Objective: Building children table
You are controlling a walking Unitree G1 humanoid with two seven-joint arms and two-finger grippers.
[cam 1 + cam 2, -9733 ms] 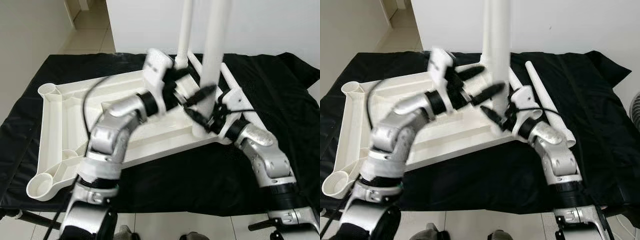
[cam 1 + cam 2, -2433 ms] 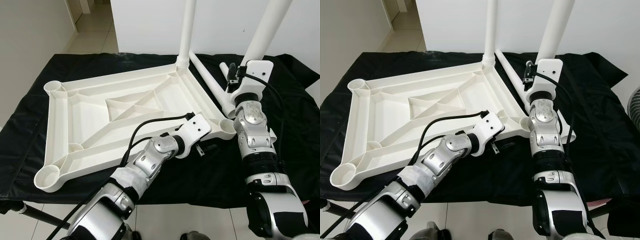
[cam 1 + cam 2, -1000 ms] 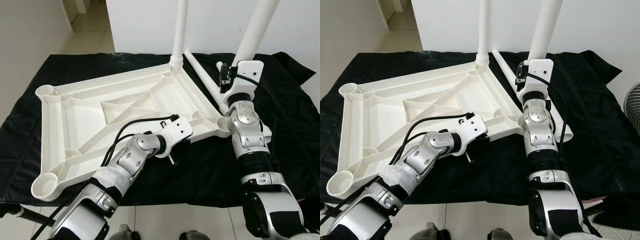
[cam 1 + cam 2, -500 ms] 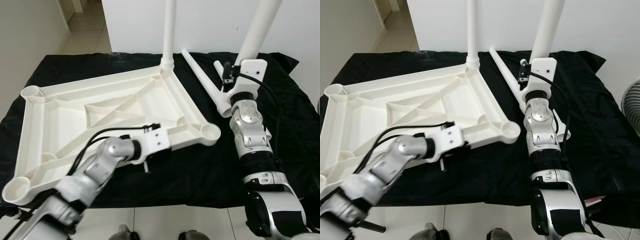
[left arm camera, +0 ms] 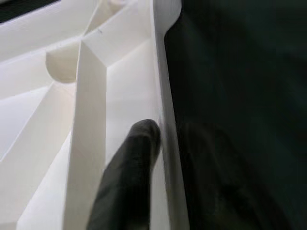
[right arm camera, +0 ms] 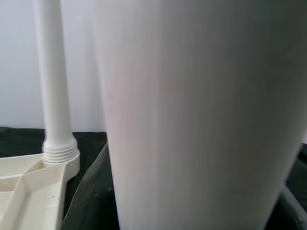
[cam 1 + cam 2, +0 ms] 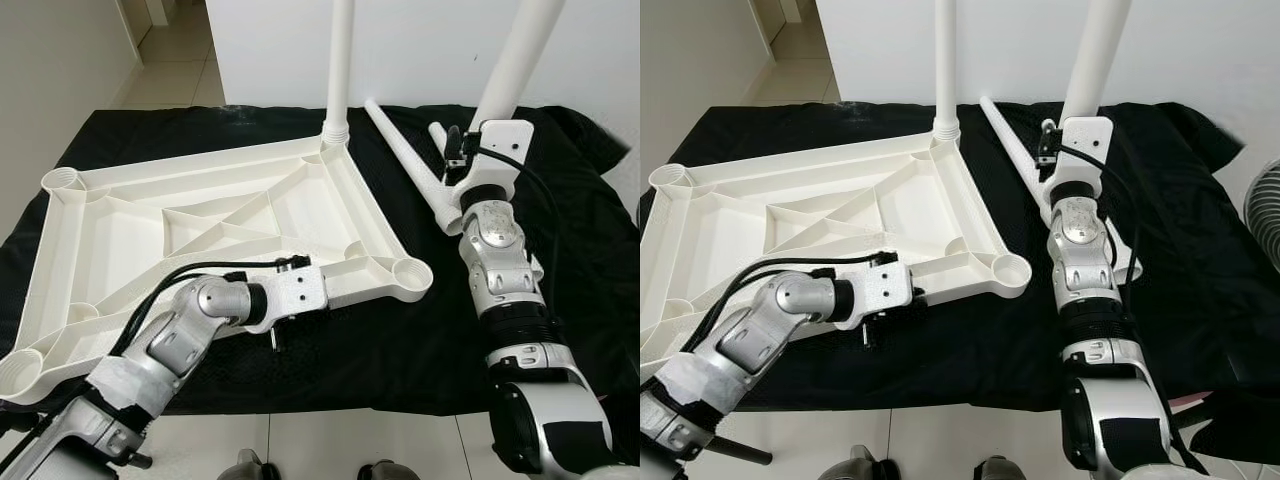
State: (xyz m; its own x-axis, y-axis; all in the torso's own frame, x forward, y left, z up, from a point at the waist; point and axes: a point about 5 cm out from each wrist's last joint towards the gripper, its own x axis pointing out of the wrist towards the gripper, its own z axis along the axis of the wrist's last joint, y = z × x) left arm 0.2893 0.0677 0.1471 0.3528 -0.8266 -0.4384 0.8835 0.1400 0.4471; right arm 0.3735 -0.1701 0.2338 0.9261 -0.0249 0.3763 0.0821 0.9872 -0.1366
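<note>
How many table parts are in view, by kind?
Tabletop: 1
Legs: 4, namely upright leg, held leg, lying legs, one mostly hidden behind the right arm
Total: 5

Left hand (image 7: pixel 283 322) low, arm reaching forward, right hand (image 7: pixel 468 165) raised, forearm upright

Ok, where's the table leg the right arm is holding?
The leg stands nearly upright in the right claw, over the black cloth on the right side, beside the loose leg and off the tabletop's near corner socket.
</note>
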